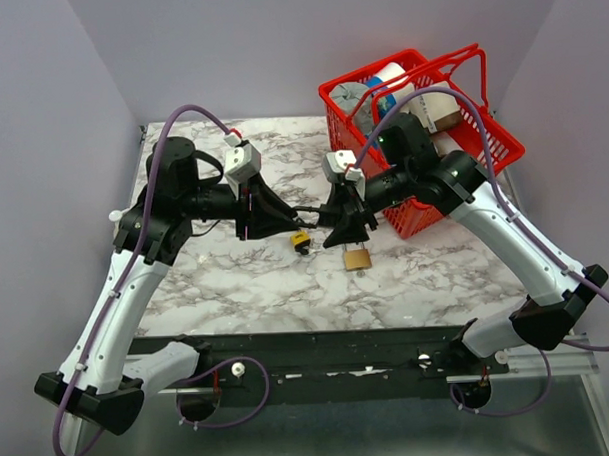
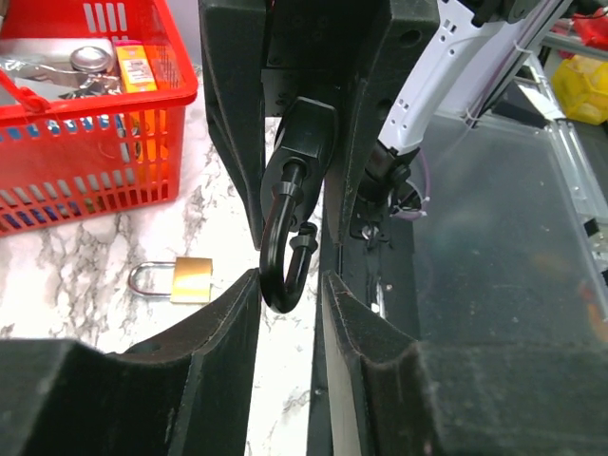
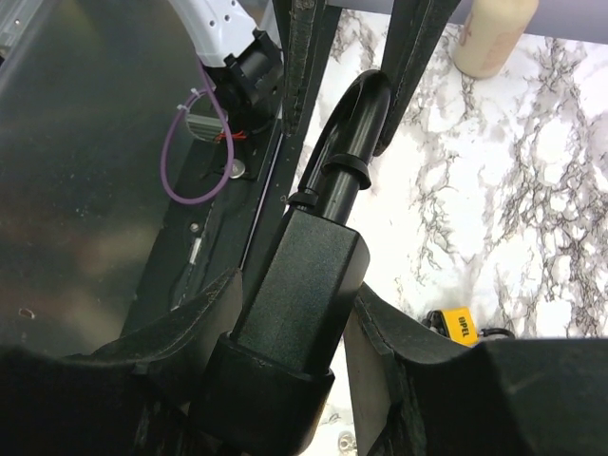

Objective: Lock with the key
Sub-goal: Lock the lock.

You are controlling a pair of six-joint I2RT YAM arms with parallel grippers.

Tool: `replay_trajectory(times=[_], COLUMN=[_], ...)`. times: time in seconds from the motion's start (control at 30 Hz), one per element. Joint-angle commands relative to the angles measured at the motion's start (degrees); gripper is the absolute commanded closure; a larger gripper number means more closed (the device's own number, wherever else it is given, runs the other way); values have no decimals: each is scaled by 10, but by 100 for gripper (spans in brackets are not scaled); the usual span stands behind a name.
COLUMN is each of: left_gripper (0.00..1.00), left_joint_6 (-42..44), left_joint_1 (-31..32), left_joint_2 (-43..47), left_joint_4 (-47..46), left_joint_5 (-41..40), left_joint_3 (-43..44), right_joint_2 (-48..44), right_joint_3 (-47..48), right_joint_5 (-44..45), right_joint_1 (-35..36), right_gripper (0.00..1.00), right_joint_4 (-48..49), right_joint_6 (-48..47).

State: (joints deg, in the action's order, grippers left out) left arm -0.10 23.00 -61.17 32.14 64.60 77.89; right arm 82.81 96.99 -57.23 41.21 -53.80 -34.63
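My right gripper (image 3: 296,309) is shut on the body of a black padlock (image 3: 306,271), held above the marble table. The padlock's shackle (image 2: 282,280) stands open, one leg out of the body. It points at my left gripper (image 2: 292,281), whose fingers (image 3: 302,57) flank the bend of the shackle closely; one pad touches it and a thin gap shows at the other. In the top view both grippers meet mid-table around the padlock (image 1: 322,215). The key with a yellow tag (image 1: 300,238) lies on the table below them, also seen as the tag (image 3: 460,326).
A brass padlock (image 1: 358,257) lies shut on the table near the right gripper. A red basket (image 1: 481,132) full of items stands at the back right. A beige bottle (image 3: 494,38) stands farther off on the marble table (image 1: 237,290).
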Motion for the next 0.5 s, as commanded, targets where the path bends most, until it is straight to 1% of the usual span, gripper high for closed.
replay_trajectory(times=[0.0, 0.07, 0.17, 0.2, 0.37, 0.47], left_gripper=[66, 68, 91, 100, 100, 100], left_joint_6=[-19, -17, -20, -24, -13, -29], left_joint_1=[3, 3, 8, 12, 61, 70], left_joint_2=[-3, -4, -10, -11, -1, -3], left_joint_4=[-22, -22, -30, -36, -54, -76], left_joint_5=[30, 28, 28, 27, 6, 7], left_joint_3=[-6, -8, -8, -8, -27, -38], right_joint_2=[-12, -12, -10, -9, 5, 11], right_joint_3=[21, 21, 22, 23, 31, 39], right_joint_5=[-17, -20, -20, -24, -44, -52], right_joint_1=[5, 6, 11, 12, 12, 13], right_gripper=[99, 99, 99, 99, 99, 99], right_joint_4=[9, 7, 5, 3, 19, 33], right_joint_6=[-21, -24, -25, -23, 16, 31])
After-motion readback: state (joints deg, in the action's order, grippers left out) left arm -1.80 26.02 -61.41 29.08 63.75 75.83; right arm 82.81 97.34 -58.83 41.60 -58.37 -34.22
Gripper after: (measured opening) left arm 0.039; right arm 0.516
